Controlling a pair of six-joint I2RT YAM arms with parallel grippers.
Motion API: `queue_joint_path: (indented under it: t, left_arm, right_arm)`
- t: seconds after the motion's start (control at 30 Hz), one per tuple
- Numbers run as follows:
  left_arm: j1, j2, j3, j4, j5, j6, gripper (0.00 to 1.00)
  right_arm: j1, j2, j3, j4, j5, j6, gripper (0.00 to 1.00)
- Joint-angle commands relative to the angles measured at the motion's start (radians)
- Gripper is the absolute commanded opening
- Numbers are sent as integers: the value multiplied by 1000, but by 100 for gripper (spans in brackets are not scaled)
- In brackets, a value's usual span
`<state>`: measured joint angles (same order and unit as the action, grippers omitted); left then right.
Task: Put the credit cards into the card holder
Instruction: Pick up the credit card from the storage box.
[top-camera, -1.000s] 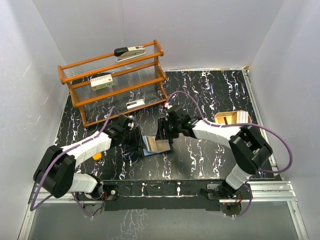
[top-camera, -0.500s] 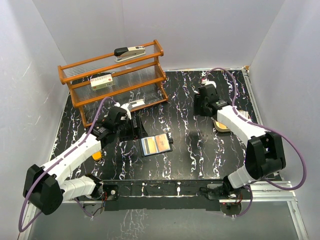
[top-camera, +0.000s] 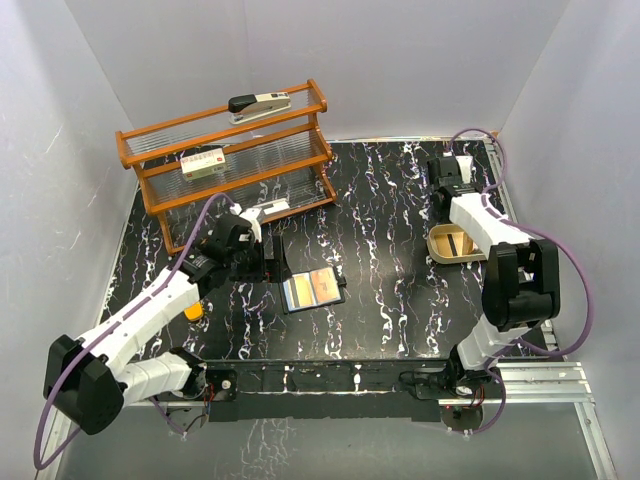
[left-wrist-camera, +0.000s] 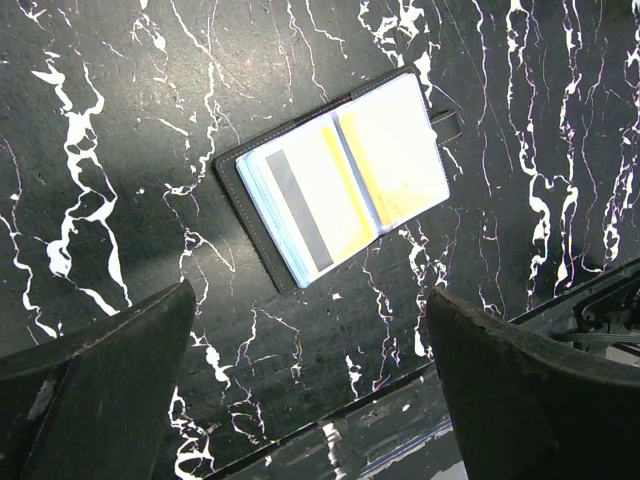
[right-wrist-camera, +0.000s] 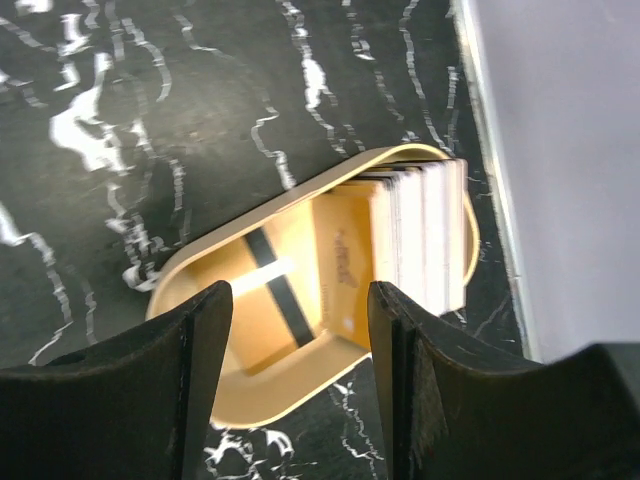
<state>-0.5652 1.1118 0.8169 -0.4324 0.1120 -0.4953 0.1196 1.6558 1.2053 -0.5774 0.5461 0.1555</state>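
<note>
Left wrist view looks down on the card holder (left-wrist-camera: 232, 178), lying open near the table's middle, an orange card (left-wrist-camera: 300, 200) already in its pocket. Its long axis runs left-right, snap tab pointing right. The left gripper (left-wrist-camera: 310, 300) hangs wide open and empty. The right gripper (right-wrist-camera: 300, 300), jaws apart and empty, hovers over the tan oval tray (right-wrist-camera: 265, 222), where a striped card (right-wrist-camera: 275, 285) looks left to fetch.

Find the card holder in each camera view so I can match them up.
Top external: the card holder lies open near the centre.
Left wrist: upper centre, lying open.
Right wrist: not in it.
Shared landmark: the black, white-veined tabletop.
</note>
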Motion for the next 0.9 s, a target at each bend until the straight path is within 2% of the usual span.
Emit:
queue_joint_path:
  t: [0.0, 0.17, 0.53, 0.87]
  left_arm:
    - [-4, -51, 22, -28, -21, 38, 99]
    - [-2, -62, 21, -34, -14, 43, 99]
    - [-2, -84, 19, -40, -37, 46, 99]
    - [-2, -82, 20, -34, -37, 47, 99]
  right_arm:
    - [-26, 16, 50, 7, 115, -29, 55]
    - [-53, 46, 42, 10, 165, -43, 58]
    - [-103, 126, 23, 33, 162, -57, 59]
    - [-112, 165, 22, 28, 195, -57, 55]
